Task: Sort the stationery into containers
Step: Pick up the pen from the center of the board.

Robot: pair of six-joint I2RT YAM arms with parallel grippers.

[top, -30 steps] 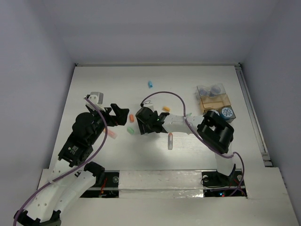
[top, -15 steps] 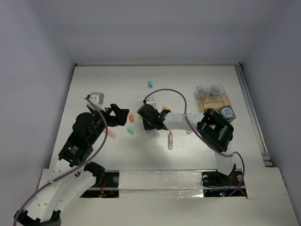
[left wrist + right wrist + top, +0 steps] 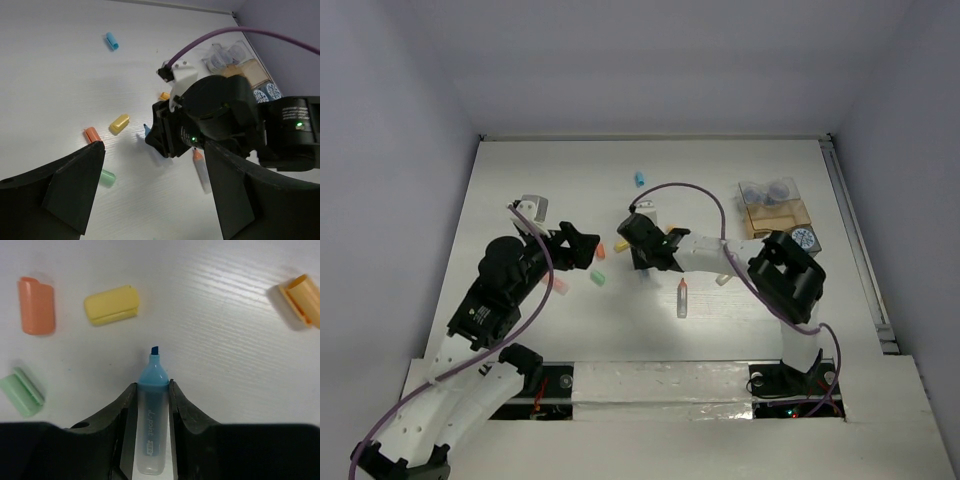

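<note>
A light blue pen with its tip bare lies on the white table, and my right gripper is shut on its barrel; the top view shows this gripper near the table's middle. Loose caps lie just ahead of it: orange, yellow, green and amber. My left gripper hangs open over bare table, left of the right one, with nothing between its fingers. An orange-red pen lies below the right gripper. The containers stand at the right, a tape roll beside them.
A blue cap lies farther back. A pink piece sits by the left arm. A small pale piece lies under the right arm. The purple cable arcs over the right arm.
The right gripper has closed on the light blue pen and shifted slightly back and right. The left gripper has narrowed a little and edged right.
</note>
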